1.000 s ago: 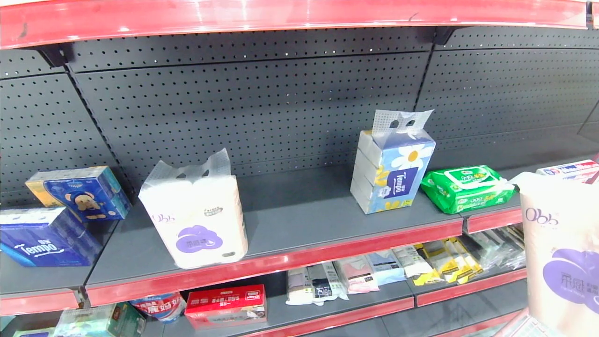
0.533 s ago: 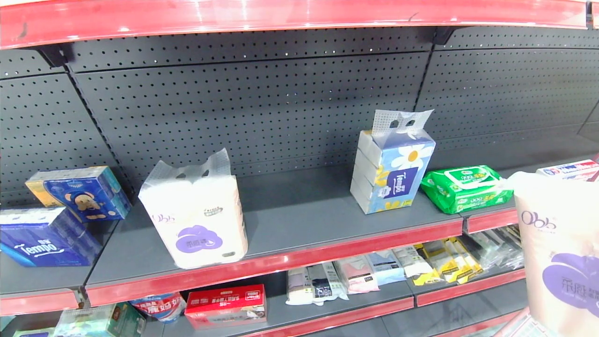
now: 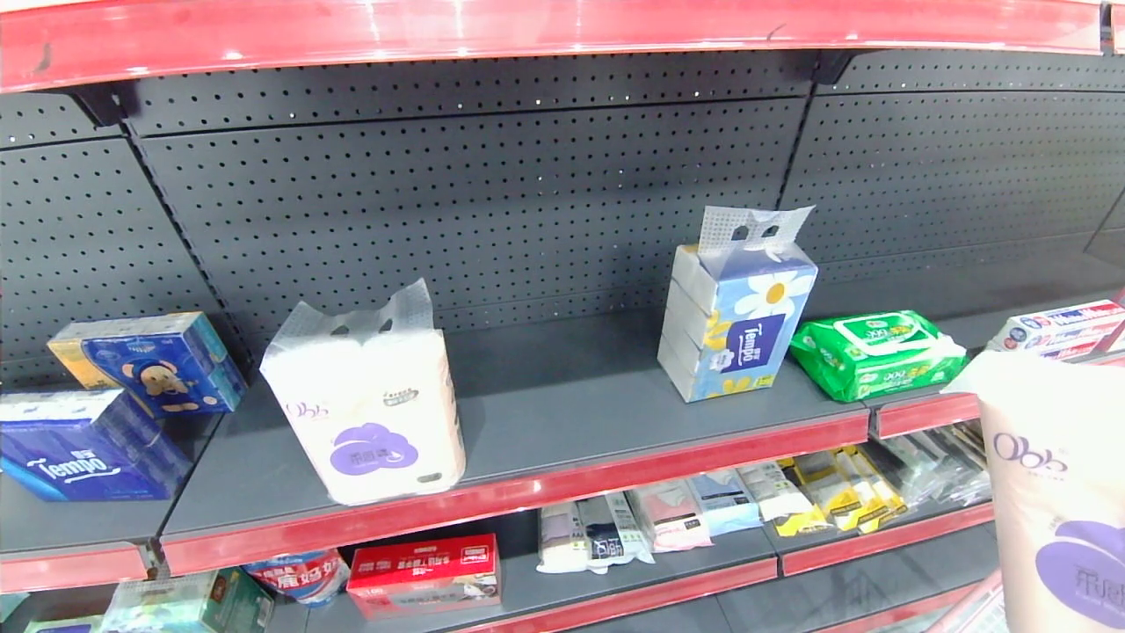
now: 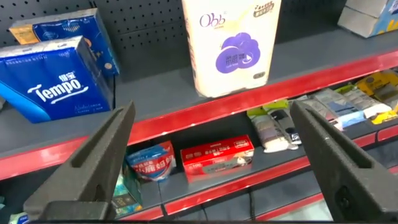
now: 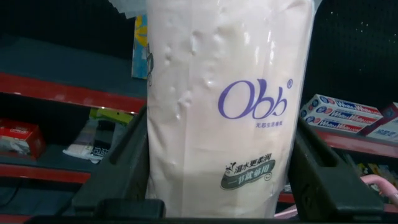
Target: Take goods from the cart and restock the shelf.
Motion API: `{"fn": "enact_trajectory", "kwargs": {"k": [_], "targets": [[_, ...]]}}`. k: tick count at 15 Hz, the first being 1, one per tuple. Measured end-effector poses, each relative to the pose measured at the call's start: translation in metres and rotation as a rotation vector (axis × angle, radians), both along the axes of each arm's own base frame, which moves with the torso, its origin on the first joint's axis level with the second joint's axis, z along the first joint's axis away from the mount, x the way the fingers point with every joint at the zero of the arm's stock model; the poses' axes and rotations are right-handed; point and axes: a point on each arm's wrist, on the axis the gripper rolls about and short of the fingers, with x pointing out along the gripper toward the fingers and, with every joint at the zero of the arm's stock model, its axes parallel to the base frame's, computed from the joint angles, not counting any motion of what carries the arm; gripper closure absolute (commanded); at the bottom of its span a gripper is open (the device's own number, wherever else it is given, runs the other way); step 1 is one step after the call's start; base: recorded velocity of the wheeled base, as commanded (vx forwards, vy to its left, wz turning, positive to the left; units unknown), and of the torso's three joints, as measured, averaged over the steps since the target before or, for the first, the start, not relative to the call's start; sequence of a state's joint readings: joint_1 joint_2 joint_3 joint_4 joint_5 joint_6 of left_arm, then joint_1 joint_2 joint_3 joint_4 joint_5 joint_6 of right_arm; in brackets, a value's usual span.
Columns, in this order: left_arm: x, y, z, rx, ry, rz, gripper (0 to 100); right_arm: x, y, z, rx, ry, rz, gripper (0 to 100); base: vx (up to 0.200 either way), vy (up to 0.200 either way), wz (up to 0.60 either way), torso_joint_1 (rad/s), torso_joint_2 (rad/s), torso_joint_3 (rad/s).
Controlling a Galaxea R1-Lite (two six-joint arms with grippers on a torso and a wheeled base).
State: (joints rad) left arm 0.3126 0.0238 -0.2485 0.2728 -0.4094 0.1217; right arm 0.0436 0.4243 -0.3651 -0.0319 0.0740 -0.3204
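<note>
A white toilet-paper pack with a purple cloud mark (image 3: 1059, 492) hangs at the lower right of the head view, in front of the shelf. In the right wrist view the same pack (image 5: 227, 106) stands between the dark fingers of my right gripper (image 5: 227, 180), which is shut on it. A matching pack (image 3: 365, 418) (image 4: 230, 46) stands on the grey middle shelf (image 3: 545, 413) near its front edge. My left gripper (image 4: 217, 155) is open with nothing in it, held in front of the shelf's red lip (image 4: 186, 115).
On the middle shelf are two blue tissue boxes (image 3: 83, 448) at the left, a flowered tissue pack (image 3: 738, 321), a green wipes pack (image 3: 874, 352) and a red-white box (image 3: 1059, 330) at the right. Free room lies between the white pack and the flowered pack. Lower shelves hold small goods.
The pack in my right gripper shifted slightly left and then dropped lower and a little to the right in the head view, uncovering more of the red-white box. Nothing on the shelf moved.
</note>
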Motion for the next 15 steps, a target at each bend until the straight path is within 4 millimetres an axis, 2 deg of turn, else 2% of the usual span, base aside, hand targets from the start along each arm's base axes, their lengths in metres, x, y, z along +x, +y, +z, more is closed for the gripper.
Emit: {"fn": "enact_trajectory", "kwargs": {"k": [4,13,15], "targets": [[0.0004,0.0001,-0.0010,0.000,0.003,0.000,0,-0.0076,-0.0003,-0.0002,0.003,-0.027,0.000,100,0.000,0.000,0.00,0.000,0.00,0.000],[0.0003,0.0007,-0.0007,0.001,0.001,0.026,0,-0.0076,-0.0003,-0.0003,0.003,-0.027,0.000,100,0.000,0.000,0.00,0.000,0.00,0.000],[0.0003,0.0007,-0.0006,0.000,0.000,0.026,0,-0.0074,-0.0003,-0.0004,0.003,-0.025,0.000,100,0.000,0.000,0.60,0.002,0.00,0.007]]}}
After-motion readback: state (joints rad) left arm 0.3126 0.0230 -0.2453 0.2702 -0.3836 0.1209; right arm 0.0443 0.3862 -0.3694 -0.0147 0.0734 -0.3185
